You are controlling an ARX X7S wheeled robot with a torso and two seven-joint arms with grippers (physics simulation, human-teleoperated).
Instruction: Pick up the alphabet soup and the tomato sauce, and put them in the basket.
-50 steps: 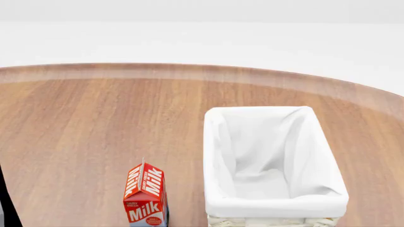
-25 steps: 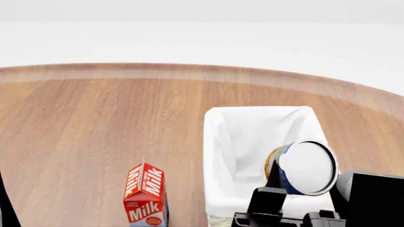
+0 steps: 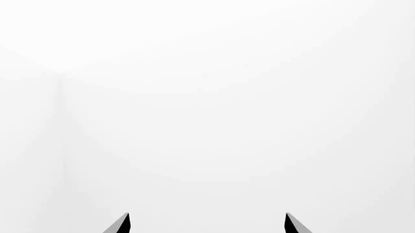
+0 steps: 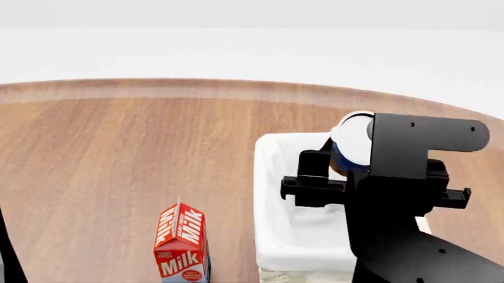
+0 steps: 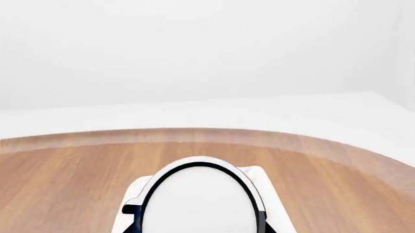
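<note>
Alphabet soup (image 4: 349,143) sits in the right gripper (image 4: 346,154), lying on its side with its pale silver end turned back toward the robot and a strip of blue label showing just behind the claw's black body. The claw is clamped on the can, one finger (image 4: 313,171) visible on its near-left flank. Directly beneath the claw is the basket (image 4: 268,177), its white cloth lining open under the can, which hangs above the far part of the basket and is not touching it. In the right wrist view the can's round pale end (image 5: 198,199) fills the space between the jaws, the basket's far rim (image 5: 133,191) peeking out beside it. Well to the claw's left, a red milk carton (image 4: 182,244) stands upright on the wooden table (image 4: 118,159). The left gripper (image 3: 206,225) shows only two dark fingertips, spread apart with nothing between them, facing blank white.
</note>
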